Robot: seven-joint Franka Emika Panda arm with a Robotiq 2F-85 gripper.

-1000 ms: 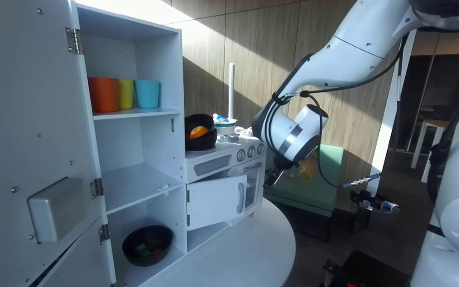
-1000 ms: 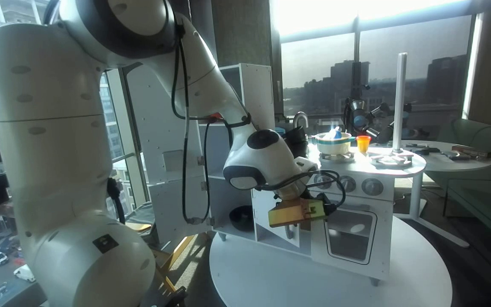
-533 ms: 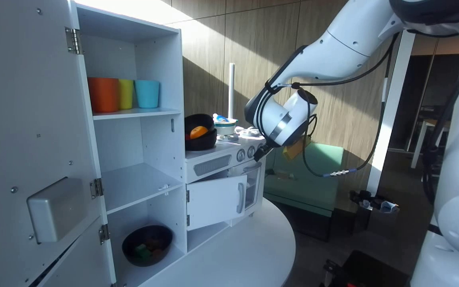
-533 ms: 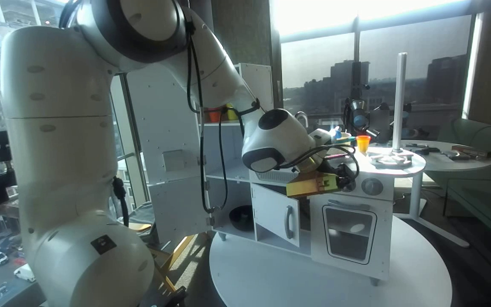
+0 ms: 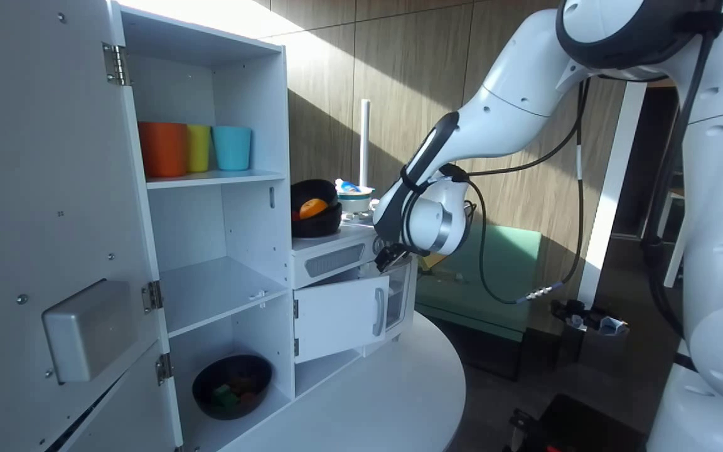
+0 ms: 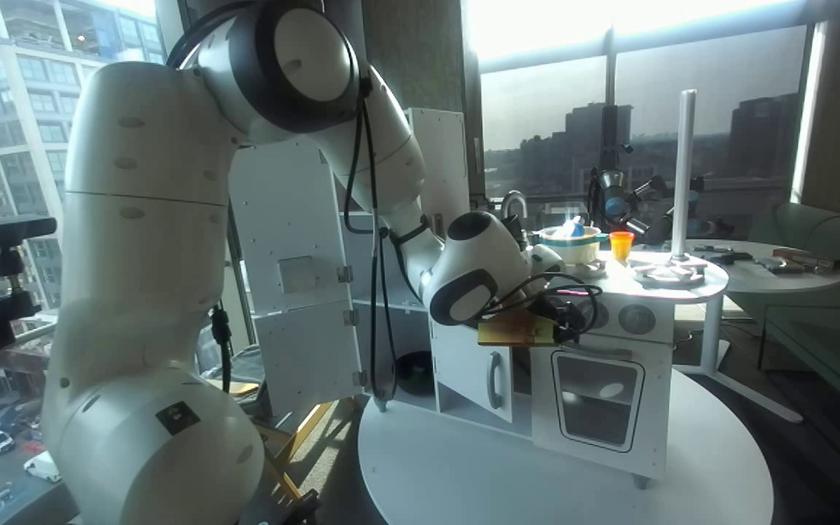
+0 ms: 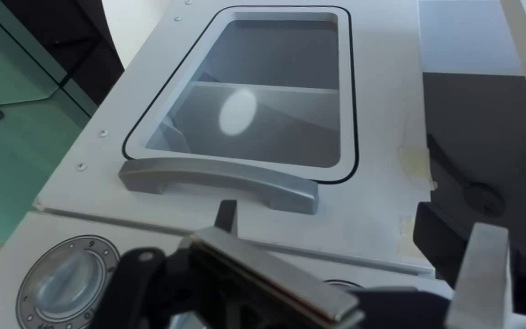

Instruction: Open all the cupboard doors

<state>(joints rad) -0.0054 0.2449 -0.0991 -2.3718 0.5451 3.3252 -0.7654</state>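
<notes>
White upper cupboard door (image 5: pixel 35 169) and lower cupboard door (image 5: pixel 126 402) standing open at left in an exterior view, small cupboard door (image 5: pixel 339 319) ajar right of them, windowed oven door (image 5: pixel 399 298) closed farther right, hand (image 7: pixel 327 224) near its grey handle (image 7: pixel 219 176), fingers (image 7: pixel 441 242) apart, round surface (image 5: pixel 399 389) underneath.

Arm (image 6: pixel 146 255) bent; gripper (image 7: pixel 332 228) spread, slanting downward.

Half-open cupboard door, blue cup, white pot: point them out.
Half-open cupboard door (image 5: pixel 339 320): in an exterior view, middle of panel.
Blue cup (image 5: pixel 232 149): in an exterior view, middle of side.
White pot (image 6: pixel 570 252): in an exterior view, side below rim.
</notes>
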